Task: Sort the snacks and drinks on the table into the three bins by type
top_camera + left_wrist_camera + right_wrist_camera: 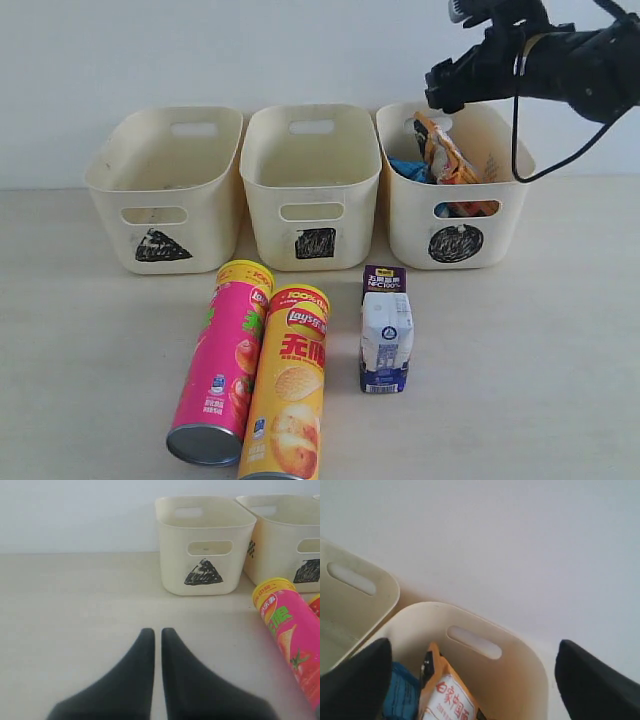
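Spread wide and gripping nothing, my right gripper (pixel 472 647) hangs above the circle bin (pixel 455 215), its two dark fingers (pixel 355 680) well apart over the open top. Inside that bin the orange-tan bag (pixel 445 150) stands tilted, just beside the blue bag (pixel 410 170) (only a corner of the blue one shows above the rim). Next along the row sits the square bin (pixel 312 190), and beyond it the triangle bin (pixel 165 190), all three lined up by the wall. Before them on the table (pixel 520 350) the white carton (pixel 386 330) stands upright, roughly facing the gap between the square and circle bins. Near it the yellow tube (pixel 290 390) lies on its side, and the pink tube (pixel 225 365) lies touching it on the far side, both with their plastic lids toward the bins. My left gripper (pixel 157 632) is clenched on nothing, only a thin slit between its fingers, over the table and well apart from the triangle bin.
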Available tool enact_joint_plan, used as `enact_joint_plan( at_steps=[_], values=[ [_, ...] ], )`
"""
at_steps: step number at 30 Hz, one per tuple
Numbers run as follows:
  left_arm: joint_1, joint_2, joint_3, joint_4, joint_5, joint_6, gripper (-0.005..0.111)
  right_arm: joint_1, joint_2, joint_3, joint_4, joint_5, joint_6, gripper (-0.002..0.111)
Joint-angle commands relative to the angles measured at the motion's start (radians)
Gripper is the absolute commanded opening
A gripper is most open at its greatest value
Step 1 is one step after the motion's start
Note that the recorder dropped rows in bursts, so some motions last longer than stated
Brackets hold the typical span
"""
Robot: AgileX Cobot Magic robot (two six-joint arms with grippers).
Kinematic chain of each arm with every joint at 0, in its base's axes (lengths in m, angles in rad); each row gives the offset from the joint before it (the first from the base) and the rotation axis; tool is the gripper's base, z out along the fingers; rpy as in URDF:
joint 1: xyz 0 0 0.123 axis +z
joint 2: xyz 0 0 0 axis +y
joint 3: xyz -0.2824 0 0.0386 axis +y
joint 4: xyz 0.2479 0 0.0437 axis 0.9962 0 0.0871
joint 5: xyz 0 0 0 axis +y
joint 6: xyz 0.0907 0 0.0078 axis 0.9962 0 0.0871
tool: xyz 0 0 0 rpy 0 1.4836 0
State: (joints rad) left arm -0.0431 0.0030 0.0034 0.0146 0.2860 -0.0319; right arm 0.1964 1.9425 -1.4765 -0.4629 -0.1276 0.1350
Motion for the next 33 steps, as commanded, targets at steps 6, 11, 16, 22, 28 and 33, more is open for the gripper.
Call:
enact_joint_plan(
  at_steps=[6,11,16,22,28,33],
  values=[
    [0.003,-0.003,-0.003,-0.003,-0.008,-0.005,0.004,0.031,-0.182,-0.002,0.007,0.44,0.033,0.029],
    [0.003,-0.003,-0.003,-0.003,-0.008,-0.005,0.004,0.073,-0.234,-0.002,0.007,0.657,-0.038,0.002],
    [0.003,-0.003,-0.003,-0.003,-0.008,-0.005,0.004,0.125,-0.268,-0.002,0.015,0.854,-0.099,0.0],
    [0.003,-0.003,-0.003,-0.003,-0.008,-0.005,0.004,0.067,-0.275,-0.002,0.149,1.162,-0.18,0.0],
    [0.003,-0.003,-0.003,-0.003,-0.008,-0.005,0.004,-0.142,-0.409,0.09,0.396,1.171,-0.197,0.0],
    [0.003,-0.003,-0.003,-0.003,-0.008,-0.005,0.004,-0.236,-0.607,0.345,0.432,0.988,-0.189,0.0]
  ],
)
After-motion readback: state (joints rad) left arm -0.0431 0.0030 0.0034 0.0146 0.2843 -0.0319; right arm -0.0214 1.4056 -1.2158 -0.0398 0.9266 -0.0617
